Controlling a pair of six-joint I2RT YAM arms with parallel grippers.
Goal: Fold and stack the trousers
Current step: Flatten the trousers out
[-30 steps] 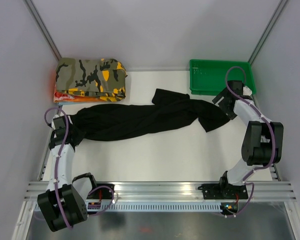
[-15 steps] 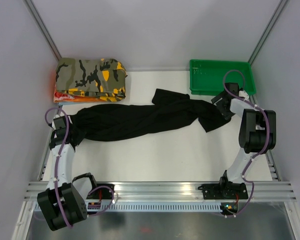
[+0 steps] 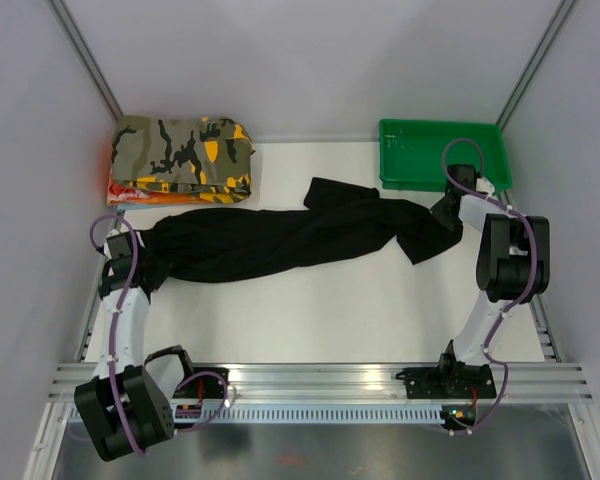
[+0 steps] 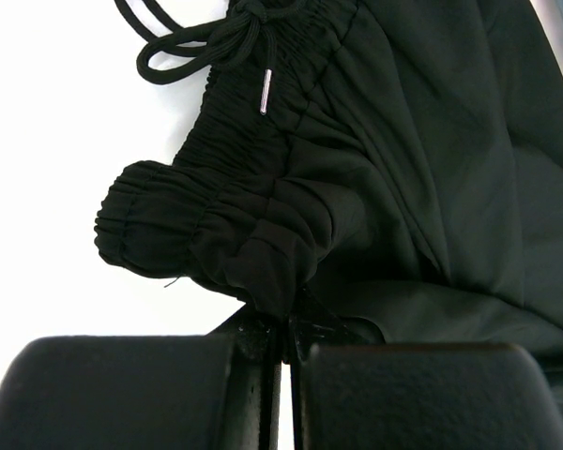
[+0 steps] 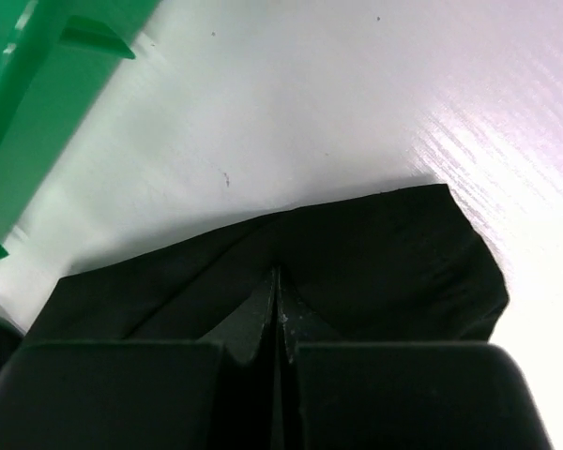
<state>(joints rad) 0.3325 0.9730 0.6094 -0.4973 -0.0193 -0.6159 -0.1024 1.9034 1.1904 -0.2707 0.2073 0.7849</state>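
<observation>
The black trousers [image 3: 280, 240] lie stretched across the white table from left to right, twisted and bunched. My left gripper [image 3: 132, 262] is shut on the gathered elastic waistband [image 4: 253, 253] at the left end; the drawstring [image 4: 197, 42] lies loose on the table beyond it. At the right end my right gripper [image 3: 446, 212] is shut on the leg hem [image 5: 357, 253], the fingertips pinching the black cloth flat against the table.
A folded camouflage garment [image 3: 183, 158] in olive, black and orange sits at the back left. A green tray [image 3: 420, 150] stands at the back right, just behind the right gripper; its edge [image 5: 38, 84] shows in the right wrist view. Walls close in on both sides.
The right gripper has moved down onto the leg end and has closed on the cloth. The left arm and the waistband have stayed put.
</observation>
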